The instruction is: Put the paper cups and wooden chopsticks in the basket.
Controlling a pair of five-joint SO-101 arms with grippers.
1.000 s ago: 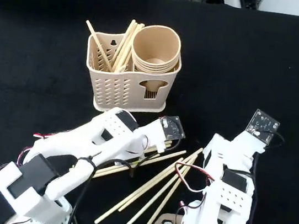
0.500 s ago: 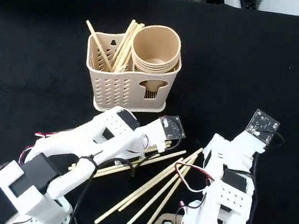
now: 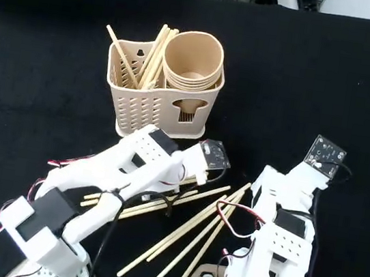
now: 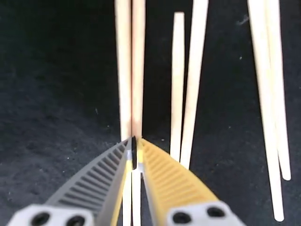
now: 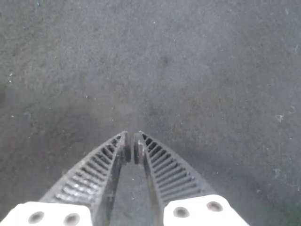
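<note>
chopsticks (image 4: 124,70) under closed left hand (image 4: 134,153) | right hand (image 5: 130,147) closed above cloth (image 5: 188,56) | high view: basket (image 3: 148,109) holds cups (image 3: 195,57)

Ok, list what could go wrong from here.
The left pincer is closed above two chopsticks, not around them; they may slip or swivel when lifted. Loose chopsticks lie close beside and could get dragged. The basket already holds leaning sticks in its narrow compartment that could block insertion.

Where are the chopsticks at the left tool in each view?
High view: chopstick pair pokes out from under the left arm, below the basket.
Left wrist view: pair runs out from the shut left tool.
Right wrist view: right tool over black cloth.
Shared landmark: the black cloth.
</note>
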